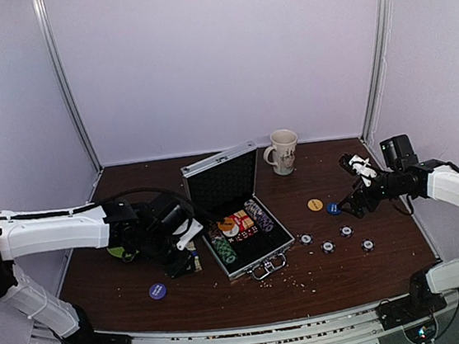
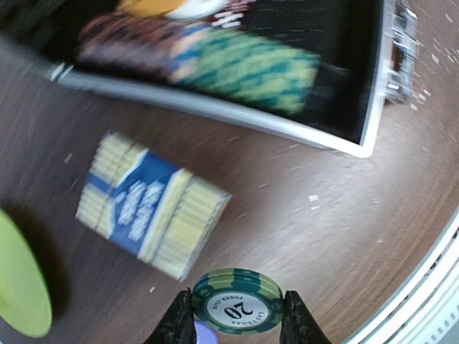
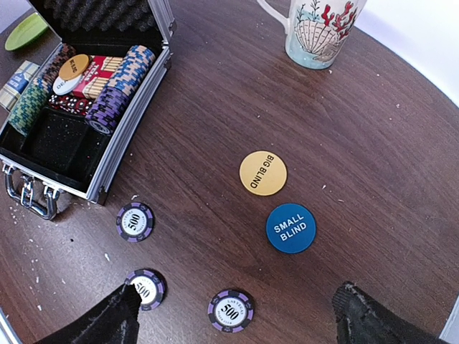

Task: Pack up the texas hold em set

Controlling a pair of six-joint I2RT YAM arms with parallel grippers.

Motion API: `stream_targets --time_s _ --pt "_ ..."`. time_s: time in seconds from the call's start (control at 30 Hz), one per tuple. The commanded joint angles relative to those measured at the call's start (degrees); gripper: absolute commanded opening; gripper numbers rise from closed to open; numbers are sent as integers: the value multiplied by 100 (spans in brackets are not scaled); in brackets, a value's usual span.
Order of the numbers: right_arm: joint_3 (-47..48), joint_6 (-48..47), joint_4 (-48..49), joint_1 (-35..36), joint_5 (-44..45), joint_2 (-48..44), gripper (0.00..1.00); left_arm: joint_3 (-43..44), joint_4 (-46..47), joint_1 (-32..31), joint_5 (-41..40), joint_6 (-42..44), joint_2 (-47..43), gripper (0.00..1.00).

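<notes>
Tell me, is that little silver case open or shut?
Open. The silver case has its lid standing up, and the chip rows inside lie exposed.

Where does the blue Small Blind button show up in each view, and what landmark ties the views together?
Top external: Small Blind button lies right of centre, just right of the yellow Big Blind button.
Left wrist: not in it.
Right wrist: lower middle, slightly right, just below the Big Blind button.
Shared landmark: the open case, also at the top of the left wrist view and upper left in the right wrist view.
</notes>
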Motion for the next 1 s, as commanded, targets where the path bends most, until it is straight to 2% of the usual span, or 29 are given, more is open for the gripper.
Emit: stream_targets --time_s 0.0,0.2,0.4,0.97 --pt "147 19 -11 43 -125 -75 95 929 341 -543 -243 948 683 10" --pt "80 47 14 43 -142 -306 95 2237 -284 -1010 -1302 1725 1879 8" --pt "63 56 15 43 -160 -401 95 2748 -513 -1132 -1981 1974 2627 7" --pt "89 12 -3 43 -156 -312 95 3005 -460 -1425 -2003 2123 3181 8"
